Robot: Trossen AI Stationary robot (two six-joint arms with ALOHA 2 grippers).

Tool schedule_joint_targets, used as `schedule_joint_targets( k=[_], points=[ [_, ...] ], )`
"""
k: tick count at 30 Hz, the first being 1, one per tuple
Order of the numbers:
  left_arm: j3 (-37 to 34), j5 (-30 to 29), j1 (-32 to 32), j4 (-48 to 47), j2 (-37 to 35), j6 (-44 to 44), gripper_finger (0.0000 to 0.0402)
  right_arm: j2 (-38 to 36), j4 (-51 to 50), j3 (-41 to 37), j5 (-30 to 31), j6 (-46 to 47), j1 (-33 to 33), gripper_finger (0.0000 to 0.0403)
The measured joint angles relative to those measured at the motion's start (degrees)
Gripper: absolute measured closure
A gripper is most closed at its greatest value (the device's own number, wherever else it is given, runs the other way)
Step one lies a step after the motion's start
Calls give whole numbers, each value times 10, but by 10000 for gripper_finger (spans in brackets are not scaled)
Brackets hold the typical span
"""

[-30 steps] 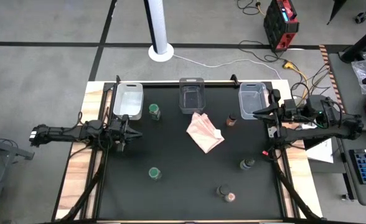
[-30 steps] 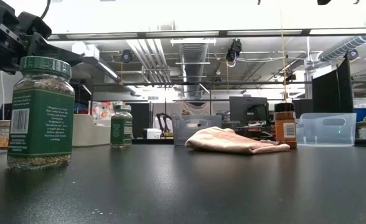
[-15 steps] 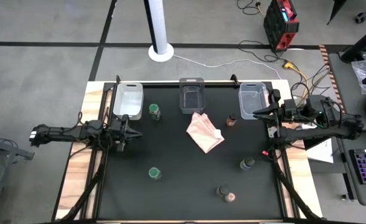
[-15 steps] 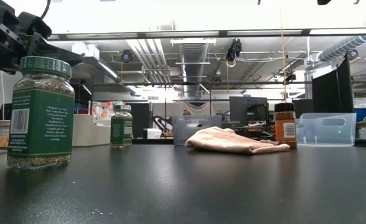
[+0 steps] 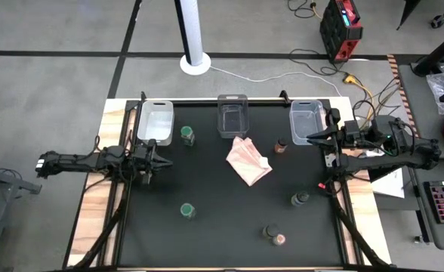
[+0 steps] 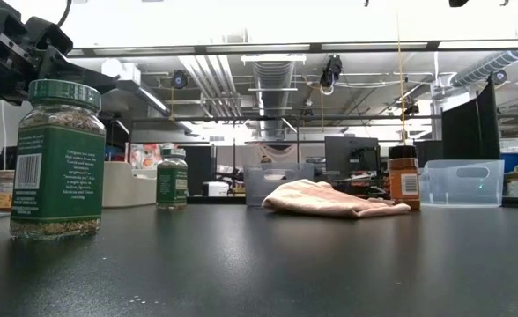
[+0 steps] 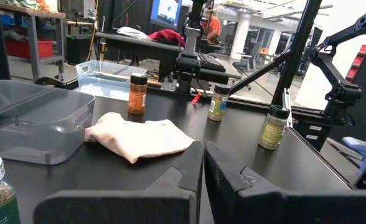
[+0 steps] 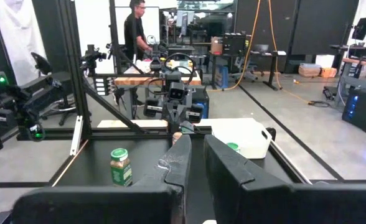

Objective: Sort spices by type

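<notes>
From above, six jars [image 5: 186, 211] dot the black table [image 5: 229, 219] around a pink cloth [image 5: 248, 161] — the low view catches only four. Left gripper [image 5: 159, 157] and right gripper [image 5: 310, 138] hang clenched, empty, by the outer bins [image 5: 155, 121].

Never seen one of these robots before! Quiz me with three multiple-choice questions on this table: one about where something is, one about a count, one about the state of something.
1. Where does the pink cloth lie?
A. inside the left bin
B. on the black mat, just in front of the middle bin
C. on the floor

2. How many clear bins stand along the far edge?
A. three
B. one
C. five

3. How do the fingers of the left gripper stand?
A. wide open
B. clamped on a jar
C. shut, holding nothing

Answers:
1 B, the high view shows it there.
2 A, counting the left bin and right bin too.
3 C, the left wrist view shows its fingers together, nothing between them.
</notes>
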Motion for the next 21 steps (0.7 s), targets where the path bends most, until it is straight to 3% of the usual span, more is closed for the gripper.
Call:
schedule_joint_targets(
  k=[11, 14, 19, 21],
  points=[
    [0, -2, 0, 5, 0, 0, 401, 0, 0, 0, 0, 0, 0, 364],
    [0, -10, 0, 61, 1, -14, 401, 0, 3, 0, 0, 0, 0, 364],
    [0, -13, 0, 169, 1, -146, 401, 0, 8, 0, 0, 0, 0, 364],
    [0, -27, 0, 198, 1, -137, 401, 0, 13, 0, 5, 0, 0, 364]
  ],
)
